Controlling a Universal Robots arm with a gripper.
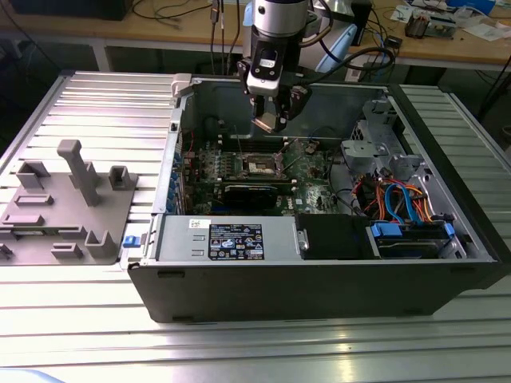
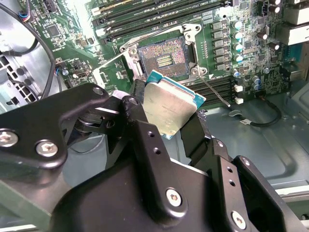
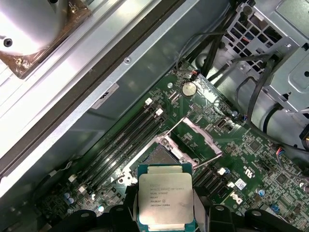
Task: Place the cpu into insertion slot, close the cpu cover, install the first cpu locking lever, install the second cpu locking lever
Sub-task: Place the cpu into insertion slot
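The jaws of the gripper [image 2: 166,116] are pinching the cpu [image 2: 170,102] by opposite edges, likely sparing its underside. It is hanging tilted above the slot [image 2: 163,57], which is lying bare because the cover [image 3: 200,134] is standing swung open beside it.

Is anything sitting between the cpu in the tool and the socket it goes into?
Nothing visible does. The tool holds the cpu in the air, short of the insertion slot, whose dark centre lies bare. The cpu cover is swung open to its side.
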